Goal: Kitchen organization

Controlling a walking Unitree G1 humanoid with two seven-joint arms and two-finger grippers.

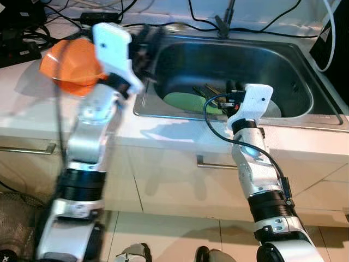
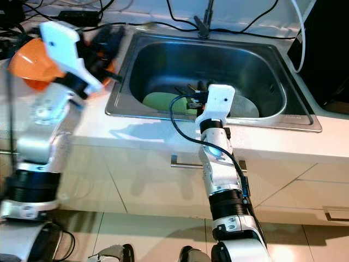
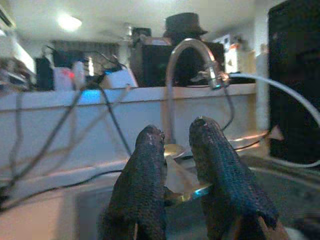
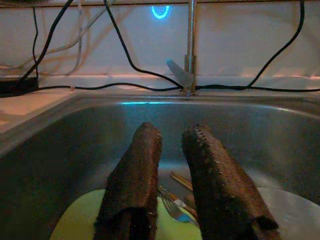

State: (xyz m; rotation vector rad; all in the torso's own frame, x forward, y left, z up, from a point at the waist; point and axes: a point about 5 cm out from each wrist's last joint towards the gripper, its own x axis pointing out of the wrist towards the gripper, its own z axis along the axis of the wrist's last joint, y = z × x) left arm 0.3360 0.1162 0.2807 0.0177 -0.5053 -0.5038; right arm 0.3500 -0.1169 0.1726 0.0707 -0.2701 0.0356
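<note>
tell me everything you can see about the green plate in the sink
The green plate is pale lime, round, smooth like plastic, and lies flat on the floor of the steel sink, toward its left front. Cutlery, including a fork, rests across its right part, and a white plate lies beside it. The right claw hovers just above it, fingers slightly parted, not touching it.

Sink (image 1: 305, 117) right w/ plate (image 1: 182, 102) + cutlery (image 4: 172, 205) inside; bowl (image 1: 73, 65) on counter (image 1: 32, 103) left; faucet (image 4: 189, 45) behind

Colours, sink area
Orange bowl (image 1: 73, 65) upper left; steel-grey sink (image 1: 294, 68); pale green plate (image 1: 185, 102) and white plate (image 4: 295, 212) inside; white tabletop (image 1: 32, 109); black cables (image 4: 120, 50).
</note>
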